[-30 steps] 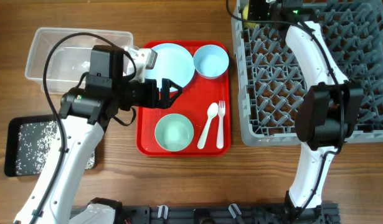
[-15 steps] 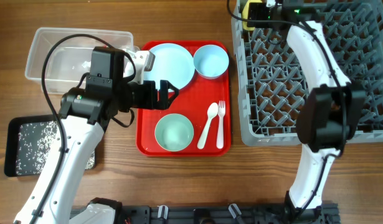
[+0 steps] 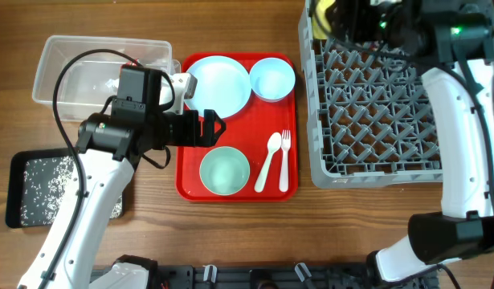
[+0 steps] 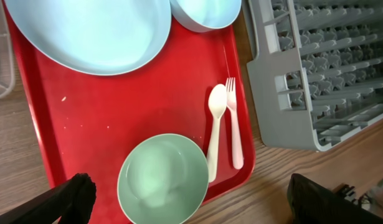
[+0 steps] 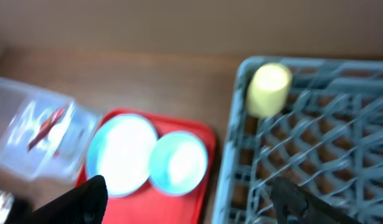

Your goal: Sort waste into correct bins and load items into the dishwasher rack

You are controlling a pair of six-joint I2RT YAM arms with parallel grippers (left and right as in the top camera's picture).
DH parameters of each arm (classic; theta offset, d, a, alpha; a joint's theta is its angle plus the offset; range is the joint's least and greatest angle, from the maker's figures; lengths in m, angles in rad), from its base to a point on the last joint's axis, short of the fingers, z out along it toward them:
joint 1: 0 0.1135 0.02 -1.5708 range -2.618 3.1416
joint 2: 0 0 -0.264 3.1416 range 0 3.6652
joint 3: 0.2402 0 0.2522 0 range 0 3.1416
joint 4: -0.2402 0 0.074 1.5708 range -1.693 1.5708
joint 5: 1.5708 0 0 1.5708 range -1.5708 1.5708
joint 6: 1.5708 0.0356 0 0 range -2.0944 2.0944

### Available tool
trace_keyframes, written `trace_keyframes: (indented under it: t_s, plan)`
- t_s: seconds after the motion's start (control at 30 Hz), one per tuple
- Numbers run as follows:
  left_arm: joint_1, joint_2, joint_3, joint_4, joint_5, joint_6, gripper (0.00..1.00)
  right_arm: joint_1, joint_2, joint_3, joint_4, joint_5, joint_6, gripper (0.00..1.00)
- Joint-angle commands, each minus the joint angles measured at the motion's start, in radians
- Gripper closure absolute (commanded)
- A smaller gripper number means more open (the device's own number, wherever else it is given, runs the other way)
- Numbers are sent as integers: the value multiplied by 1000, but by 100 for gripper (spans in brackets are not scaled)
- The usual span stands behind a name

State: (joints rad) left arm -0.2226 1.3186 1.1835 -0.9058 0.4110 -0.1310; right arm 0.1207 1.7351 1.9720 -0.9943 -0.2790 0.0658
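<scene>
The left gripper hangs open and empty over the red rectangular plastic serving tray; the right gripper, jaws wide, hovers right of that tray.

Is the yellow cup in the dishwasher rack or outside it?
In: the yellow cup sits inside a corner of the dishwasher rack, among its pegs.

We see yellow cup in far-L corner of grey rack. On red tray: blue plate & blue bowl along far edge, green bowl by near edge, white spoon & fork near-R corner. Clear tub, tabletop far-L, holds red wrapper; black tray, L edge, has speckled surface.
</scene>
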Motion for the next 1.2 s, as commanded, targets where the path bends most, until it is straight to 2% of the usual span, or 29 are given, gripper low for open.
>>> trace_keyframes:
  t_s: [0.0,0.2,0.43,0.6,0.87,1.17]
  plan:
    - [34,-75,12,-5,-20,11,0,82,-17,-1,-68,-50,-42,16]
    - [171,-249,12,-56,-19,8,0,206,-18,-54,-138,-39,-39,21]
    - [306,-467,12,-109,-19,8,0,367,-18,-224,-74,-43,-36,26]
    - [316,-573,12,-135,-19,-12,0,494,-18,-380,8,121,45,23]
    - [316,-600,12,-169,-10,-11,0,544,-17,-665,172,114,46,22]
    - [316,-600,12,-169,-8,-11,0,546,-15,-829,338,14,39,23]
